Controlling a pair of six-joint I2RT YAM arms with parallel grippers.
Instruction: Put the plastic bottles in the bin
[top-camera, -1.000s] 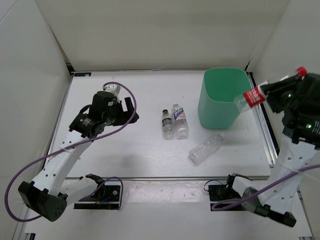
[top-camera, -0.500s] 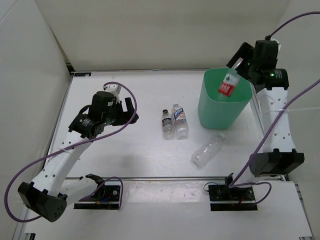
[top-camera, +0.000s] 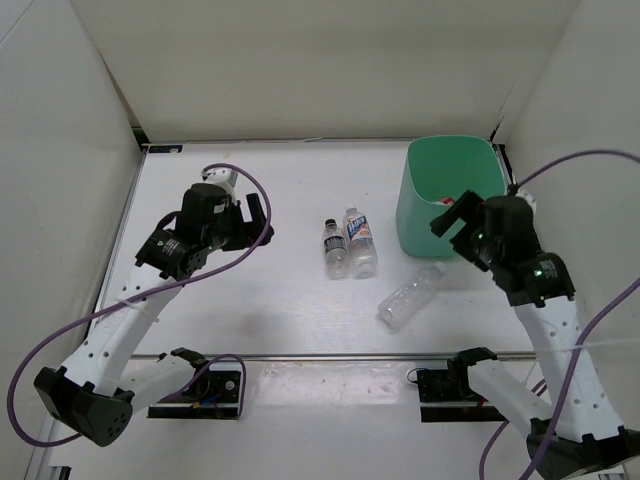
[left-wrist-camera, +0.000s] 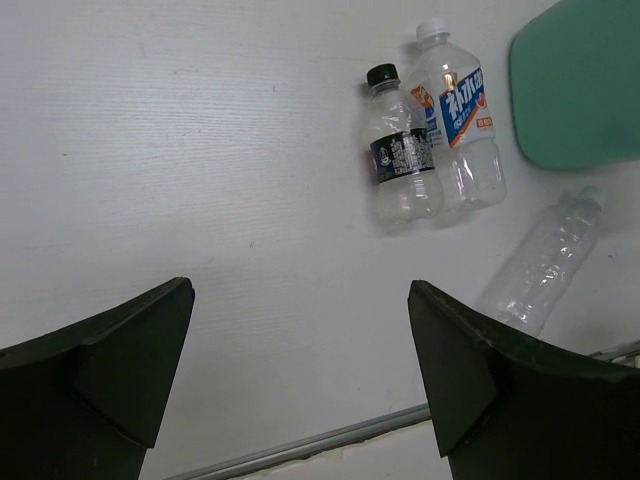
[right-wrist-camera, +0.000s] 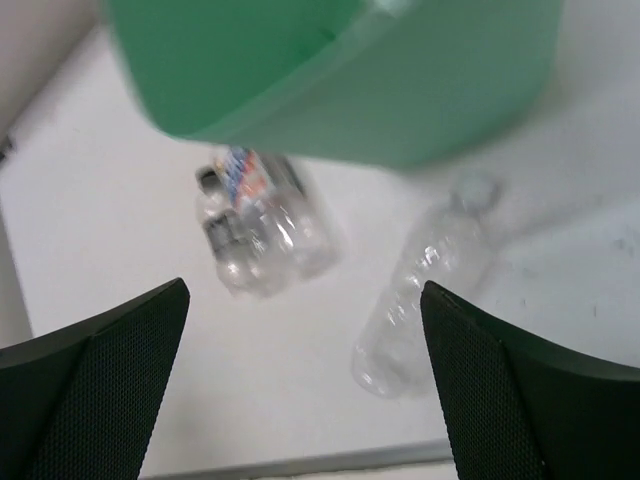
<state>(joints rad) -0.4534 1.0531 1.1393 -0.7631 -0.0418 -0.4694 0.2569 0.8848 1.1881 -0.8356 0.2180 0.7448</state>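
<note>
Top view, bottle count: four plastic bottles show, three on the table (top-camera: 250, 290), one in the bin (top-camera: 450, 195).

- The dark-labelled bottle (top-camera: 335, 247) and the blue-white labelled bottle (top-camera: 360, 240) lie side by side near the table's centre. They touch along their lengths, caps toward 12 o'clock. The left wrist view confirms this: dark-labelled bottle (left-wrist-camera: 400, 160), blue-white labelled bottle (left-wrist-camera: 455, 120).
- The plain bottle (top-camera: 410, 298) lies on its side at about 4 o'clock from that pair. Its cap points to 1 o'clock and sits just beside the foot of the bin; I cannot tell whether it touches.
- The bin stands upright at 2 o'clock on the table. The part of its inside that shows is green, with a bit of a red-labelled bottle. The near part is hidden behind the right gripper (top-camera: 452, 218), so that bottle shows only in part.

Grippers:
- The left gripper (top-camera: 255, 222) hovers at 9 o'clock of the pair, well apart from it. Its fingers are spread wide with nothing between them in its wrist view (left-wrist-camera: 300, 300).
- The right gripper hangs at the near rim of the bin, fingers apart and empty (right-wrist-camera: 305, 300). The plain bottle (right-wrist-camera: 430, 290) lies below it; this view is blurred.

Progress, as a judgement: three bottles are left to bin, and neither arm has hold of one. The plain bottle looks the readiest pick for the right arm — it is closest and lies clear of the others.
</note>
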